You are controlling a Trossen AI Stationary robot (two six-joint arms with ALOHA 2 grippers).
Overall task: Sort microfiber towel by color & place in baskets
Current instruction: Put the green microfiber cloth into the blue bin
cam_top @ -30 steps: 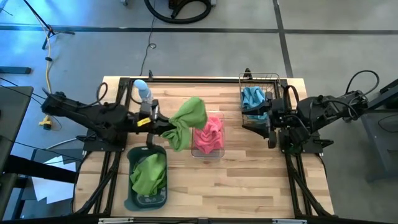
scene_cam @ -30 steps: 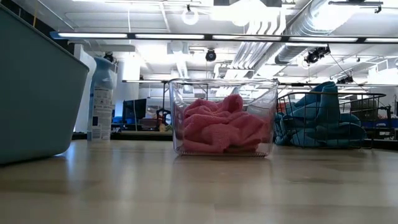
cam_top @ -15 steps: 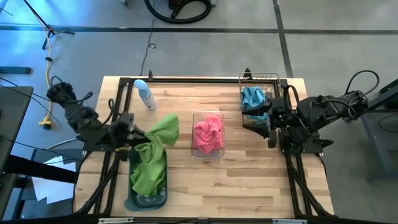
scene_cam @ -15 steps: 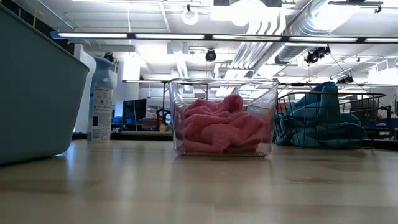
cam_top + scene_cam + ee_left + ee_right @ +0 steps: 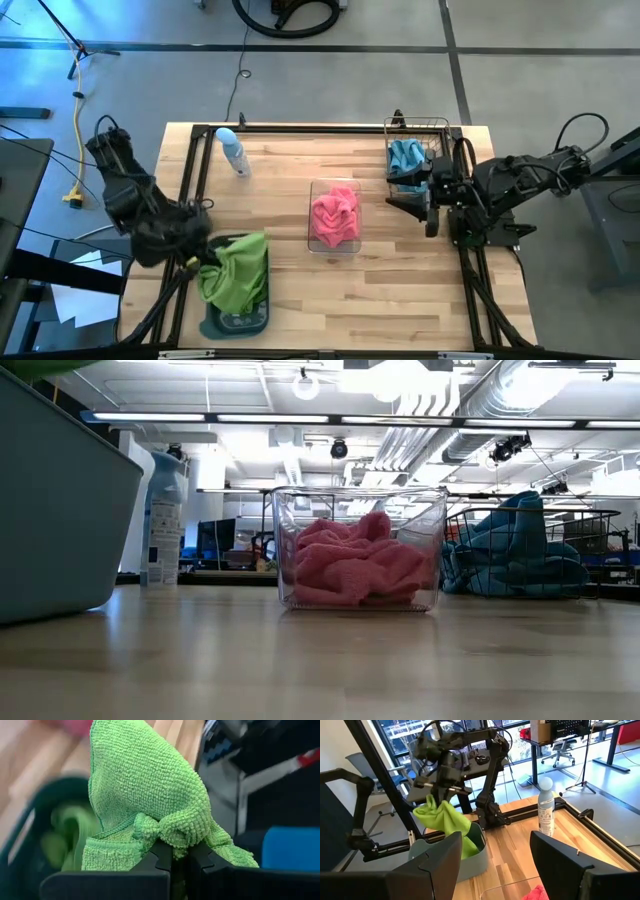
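My left gripper [image 5: 207,262] is shut on a lime green towel [image 5: 238,268] above the dark grey tub [image 5: 215,322] at the table's near left. More green cloth [image 5: 65,832] lies inside the tub. Pink towels [image 5: 335,218] fill the clear bin [image 5: 312,245] at the table's middle. Blue towels [image 5: 406,158] sit in the wire basket [image 5: 440,124] at the far right. My right gripper [image 5: 425,208] hangs open beside that basket with nothing between its fingers [image 5: 440,862]. My left gripper pinches a bunched fold of the green towel [image 5: 172,834] between its two fingers [image 5: 161,856]. It comes slanting down from the table's left side. The towel hangs below the fingers, slack, and its lower end [image 5: 470,840] reaches into the tub's opening.
A pale blue bottle [image 5: 232,150] stands upright at the far left of the table. Bare wooden tabletop [image 5: 380,290] stretches along the near edge, to the right of the tub.
My left gripper has swung from beside the clear bin toward the table's left and near edge, sinking and rolling as it went. The green towel has travelled with it and now hangs over the dark grey tub instead of over the table's middle.
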